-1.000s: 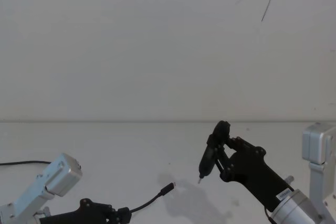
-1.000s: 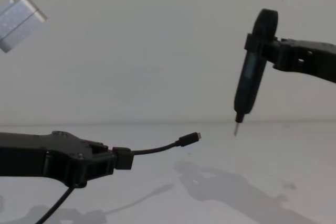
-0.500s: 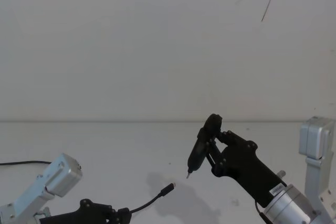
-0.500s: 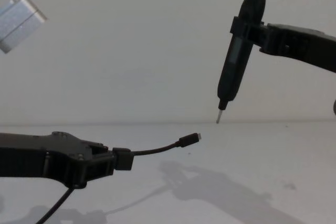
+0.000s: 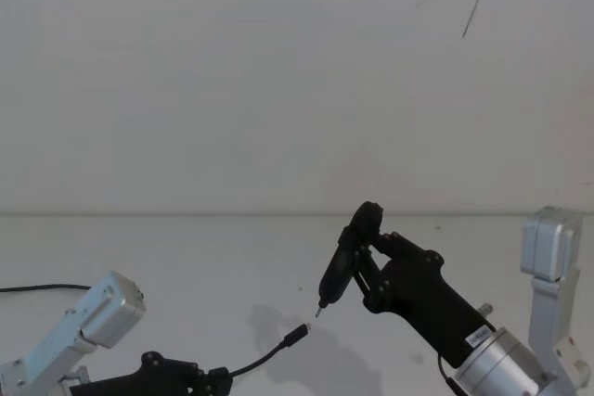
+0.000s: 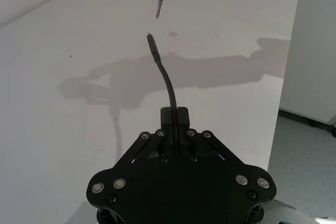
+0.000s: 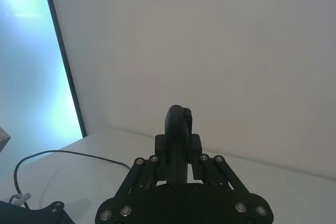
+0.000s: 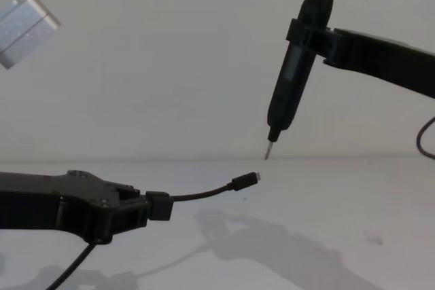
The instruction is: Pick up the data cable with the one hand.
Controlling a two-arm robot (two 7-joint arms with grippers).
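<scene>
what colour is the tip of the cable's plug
Silvery metal on a black plug of the data cable, clearest in the chest view.

Bare lab or test room, plain white matte tabletop (image 5: 186, 257), blank white wall (image 5: 232, 81) at twelve o'clock

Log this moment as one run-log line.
left gripper: shut on cable, plug held above table | right gripper: shut on pen tool, tip near plug

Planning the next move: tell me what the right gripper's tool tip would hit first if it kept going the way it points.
Probably the data cable plug held out by the left gripper. The pen-shaped tool in the right gripper points down close above it; depth is unclear, so it may meet the table instead.
</scene>
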